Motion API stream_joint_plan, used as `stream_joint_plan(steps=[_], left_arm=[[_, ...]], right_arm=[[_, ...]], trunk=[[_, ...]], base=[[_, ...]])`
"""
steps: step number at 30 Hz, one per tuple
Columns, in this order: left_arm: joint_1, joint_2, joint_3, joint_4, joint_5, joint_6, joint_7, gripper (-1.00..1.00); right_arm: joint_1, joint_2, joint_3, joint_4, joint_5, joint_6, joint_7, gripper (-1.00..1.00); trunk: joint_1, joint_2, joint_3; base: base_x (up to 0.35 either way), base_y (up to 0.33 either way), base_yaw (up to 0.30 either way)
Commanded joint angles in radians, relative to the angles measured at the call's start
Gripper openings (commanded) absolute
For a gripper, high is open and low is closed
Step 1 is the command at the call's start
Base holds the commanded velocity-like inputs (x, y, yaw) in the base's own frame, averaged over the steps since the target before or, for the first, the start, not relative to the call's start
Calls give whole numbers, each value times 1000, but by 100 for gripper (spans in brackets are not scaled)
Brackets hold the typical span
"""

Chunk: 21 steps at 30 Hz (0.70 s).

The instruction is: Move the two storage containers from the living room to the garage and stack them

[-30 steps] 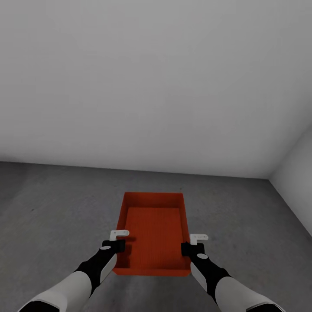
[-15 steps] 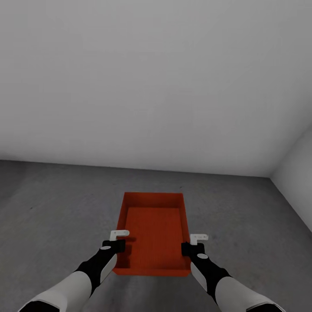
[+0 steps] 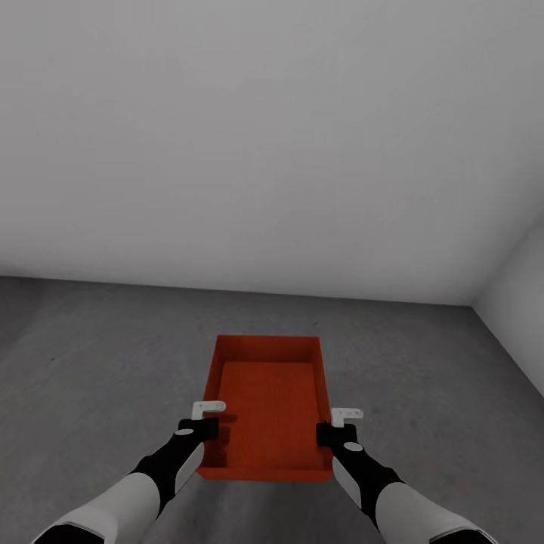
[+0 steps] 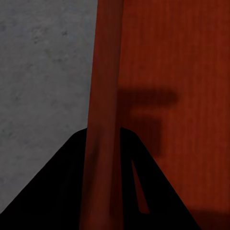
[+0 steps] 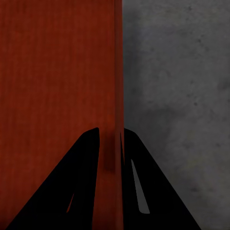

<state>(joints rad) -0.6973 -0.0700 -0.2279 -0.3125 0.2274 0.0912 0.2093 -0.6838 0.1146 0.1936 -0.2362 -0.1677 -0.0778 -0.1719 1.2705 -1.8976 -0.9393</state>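
Both arms are reaching forward and down, roughly level with each other, white forearms running into black wrists. The left gripper (image 3: 208,427) is clamping the bin (image 3: 270,400) by its left wall, one finger (image 4: 62,191) outside and one inside. The right gripper (image 3: 336,432) is doing the same on the right wall, its fingers (image 5: 81,187) pinching the wall between them.

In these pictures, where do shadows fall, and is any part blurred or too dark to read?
Head view: soft, even light; the storage container casts only a faint shadow on the concrete floor. Left wrist view: a blocky shadow lies on the container's bottom, and its wall looks smeared between the black fingers of the left hand. Right wrist view: the right hand is a plain black silhouette.
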Motion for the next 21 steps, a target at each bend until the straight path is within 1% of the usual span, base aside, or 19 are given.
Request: stream_joint_plan(steps=[1,21], left_arm=[[-1,-11,15,-2,6,5,9,-100],[-1,-11,15,-2,6,5,9,-100]], right_arm=[[0,0,-6,0,-6,-7,-17,-100],[0,0,-6,1,-6,-8,-17,-100]], trunk=[[4,-8,-4],[80,-148,-67]], base=[[0,0,0],[0,0,0]])
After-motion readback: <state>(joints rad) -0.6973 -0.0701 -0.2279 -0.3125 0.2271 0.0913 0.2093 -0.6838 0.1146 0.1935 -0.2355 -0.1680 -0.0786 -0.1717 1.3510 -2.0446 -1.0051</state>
